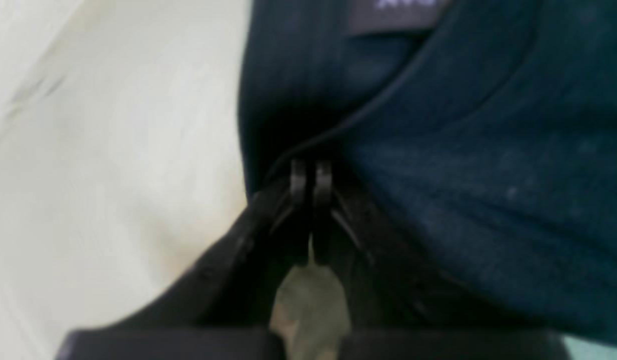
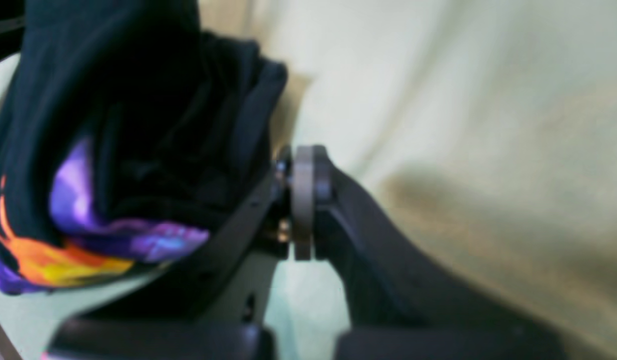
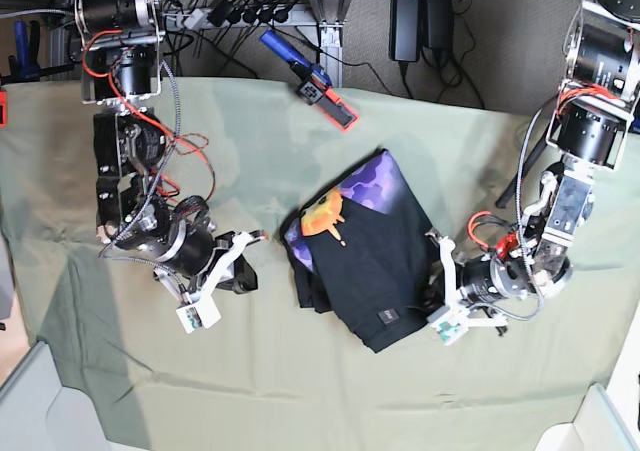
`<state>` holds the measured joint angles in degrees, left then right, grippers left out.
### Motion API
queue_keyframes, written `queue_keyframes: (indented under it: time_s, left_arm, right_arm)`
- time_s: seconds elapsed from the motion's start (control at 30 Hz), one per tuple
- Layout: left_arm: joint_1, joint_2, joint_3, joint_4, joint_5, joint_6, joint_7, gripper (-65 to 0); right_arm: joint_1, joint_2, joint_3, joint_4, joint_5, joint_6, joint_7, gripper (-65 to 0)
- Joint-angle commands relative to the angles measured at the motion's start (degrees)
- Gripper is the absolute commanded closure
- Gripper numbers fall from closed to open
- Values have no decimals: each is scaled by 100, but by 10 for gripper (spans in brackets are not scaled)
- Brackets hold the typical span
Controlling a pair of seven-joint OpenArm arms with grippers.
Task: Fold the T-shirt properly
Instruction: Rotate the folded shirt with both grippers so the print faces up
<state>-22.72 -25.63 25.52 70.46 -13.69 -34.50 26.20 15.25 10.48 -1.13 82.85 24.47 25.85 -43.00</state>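
The black T-shirt lies folded in a compact bundle mid-table, its purple and orange print showing at the far left corner. My left gripper is shut at the bundle's right edge. In the left wrist view its fingertips press against dark fabric by the neck label; whether cloth is caught between them I cannot tell. My right gripper is shut, just left of the bundle. Up close, that gripper holds nothing, and the T-shirt bulges beside its left finger.
A pale green cloth covers the table. A blue-handled tool with an orange end lies at the far edge, with cables and power bricks behind it. Pale bins sit at the near corners.
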Motion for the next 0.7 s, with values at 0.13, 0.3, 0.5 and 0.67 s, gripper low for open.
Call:
queue_keyframes:
  time_s: [0.13, 0.3, 0.5, 0.67]
  left_arm:
    - [-85, -122, -658, 195, -339, 151, 111, 0]
    - [199, -122, -1290, 195, -866, -291, 131, 0]
    - [476, -120, -1591, 195, -1143, -308, 317, 0]
    - [546, -120, -1617, 195, -1233, -374, 319, 0]
  right_arm:
    - [155, 13, 33, -192, -168, 398, 457, 0]
    - [157, 13, 31, -343, -332, 396, 625, 0]
    - [155, 13, 31, -343, -374, 396, 699, 0]
    - [155, 13, 31, -348, -369, 396, 699, 0]
